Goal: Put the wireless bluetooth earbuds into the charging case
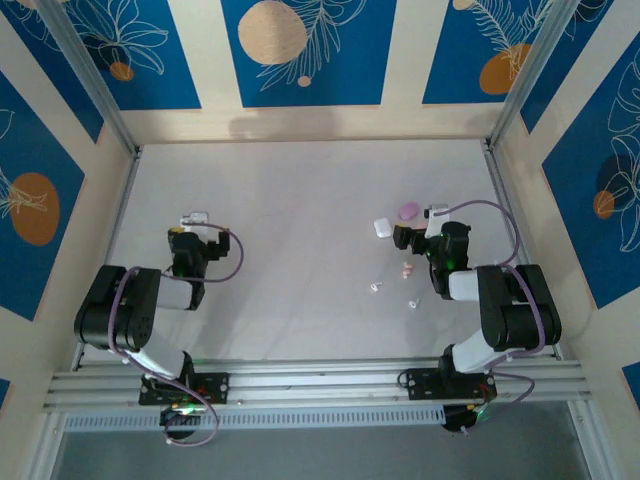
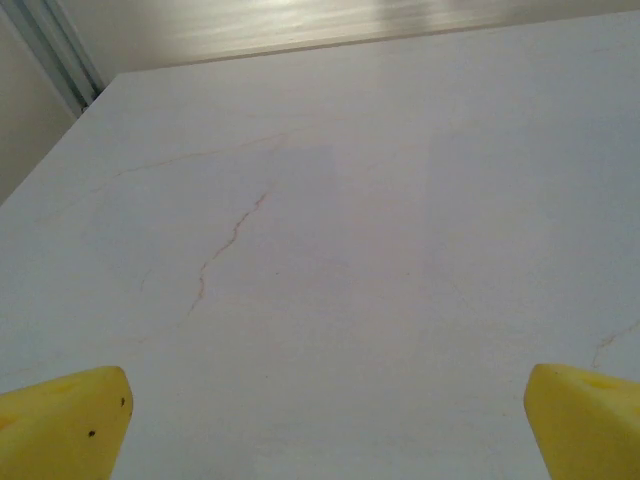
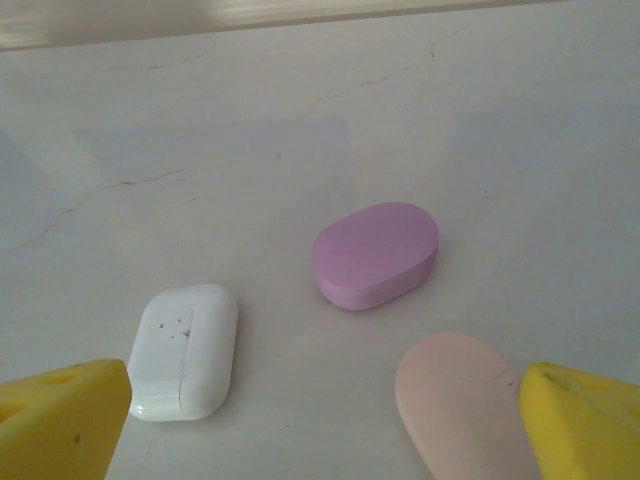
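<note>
Earbuds tiny, stemmed, white and pale pink, scattered on table.

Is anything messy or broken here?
Yes. Tiny earbuds lie scattered loose on the table, apart from the cases. The white case has dark specks, and the thin lines across the table are just its marble-like pattern.
</note>
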